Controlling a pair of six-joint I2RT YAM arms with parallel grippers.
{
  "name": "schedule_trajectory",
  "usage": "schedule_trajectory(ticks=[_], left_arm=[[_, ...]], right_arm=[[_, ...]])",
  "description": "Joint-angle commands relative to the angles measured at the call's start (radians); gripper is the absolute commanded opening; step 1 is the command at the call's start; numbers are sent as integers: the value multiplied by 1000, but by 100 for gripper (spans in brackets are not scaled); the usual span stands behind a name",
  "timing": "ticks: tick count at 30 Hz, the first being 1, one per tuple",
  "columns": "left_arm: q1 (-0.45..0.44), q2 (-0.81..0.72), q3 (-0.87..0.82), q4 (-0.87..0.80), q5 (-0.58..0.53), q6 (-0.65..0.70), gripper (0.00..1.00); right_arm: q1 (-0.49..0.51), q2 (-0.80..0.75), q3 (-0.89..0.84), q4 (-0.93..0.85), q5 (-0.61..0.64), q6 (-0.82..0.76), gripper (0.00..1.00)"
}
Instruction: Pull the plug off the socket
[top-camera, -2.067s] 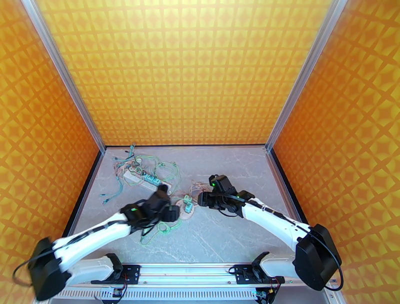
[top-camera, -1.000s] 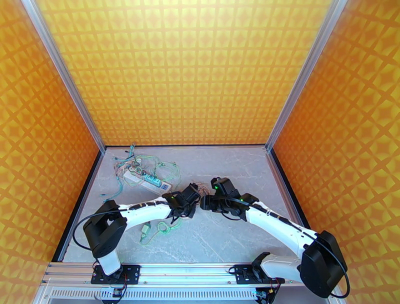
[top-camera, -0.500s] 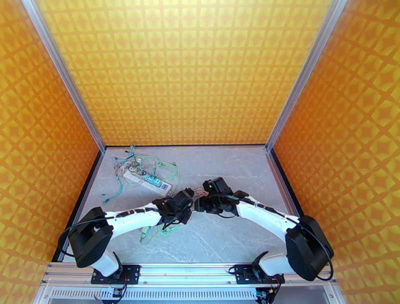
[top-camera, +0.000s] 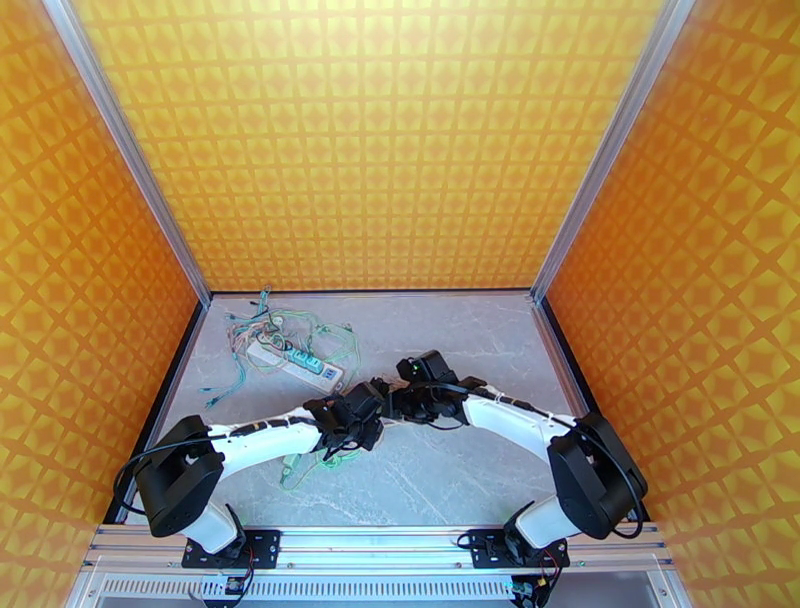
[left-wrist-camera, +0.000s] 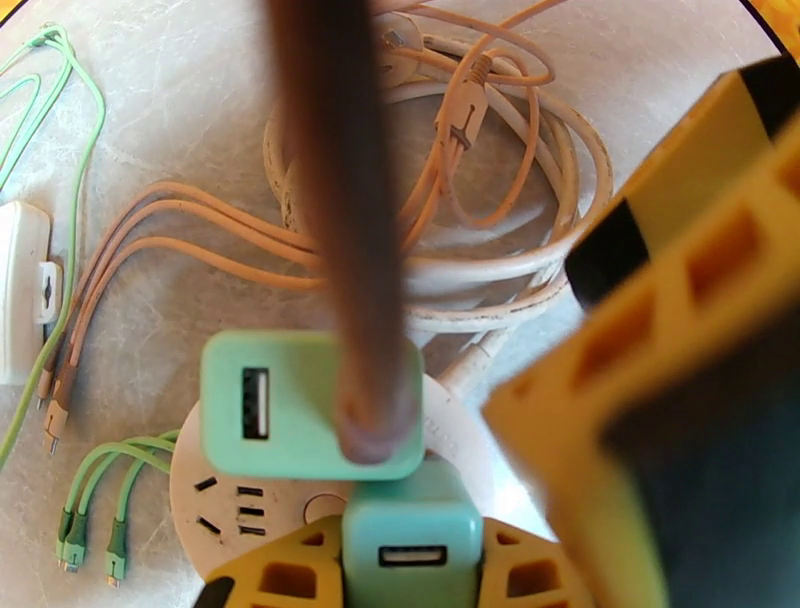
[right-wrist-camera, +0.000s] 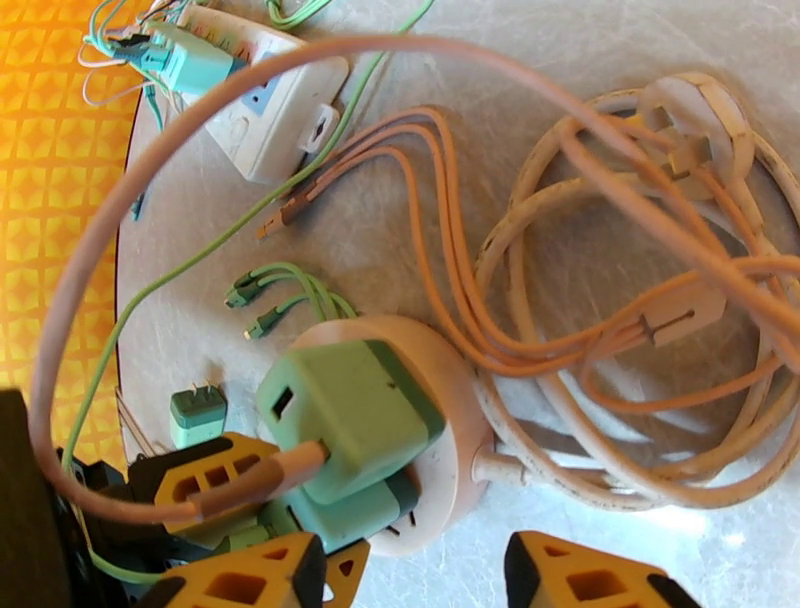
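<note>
A round white socket (right-wrist-camera: 445, 400) lies on the table with two mint-green charger plugs in it. The upper plug (left-wrist-camera: 295, 405) carries a pink cable (left-wrist-camera: 340, 200). My left gripper (left-wrist-camera: 400, 585) is shut on the lower plug (left-wrist-camera: 410, 535), with a yellow finger on each side. My right gripper (right-wrist-camera: 415, 585) is open, and the socket's near rim lies between its fingertips. In the top view both grippers, left (top-camera: 362, 408) and right (top-camera: 395, 403), meet over the socket at the table's middle and hide it.
A coil of beige and orange cables (right-wrist-camera: 640, 300) lies beside the socket. A white power strip (top-camera: 300, 362) with tangled green wires (top-camera: 250, 330) sits at the back left. A loose green plug (right-wrist-camera: 197, 413) and green cable ends (right-wrist-camera: 265, 300) lie nearby.
The left arm has swung in from the left and reached the socket. The right gripper has shifted left, closing up against the left gripper over the socket.
</note>
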Motion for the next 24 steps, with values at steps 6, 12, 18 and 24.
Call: schedule_trajectory(ticks=[6, 12, 18, 24], left_arm=[[-22, -28, 16, -46, 59, 25, 20], [-22, -15, 24, -43, 58, 4, 20], [-22, -1, 21, -23, 59, -27, 20], [-23, 7, 24, -18, 60, -29, 20]], right_arm=[[-50, 60, -25, 104, -105, 33, 50], [-51, 103, -44, 84, -148, 24, 41], [-50, 111, -119, 157, -184, 67, 34], [-47, 165, -114, 242, -247, 112, 32]])
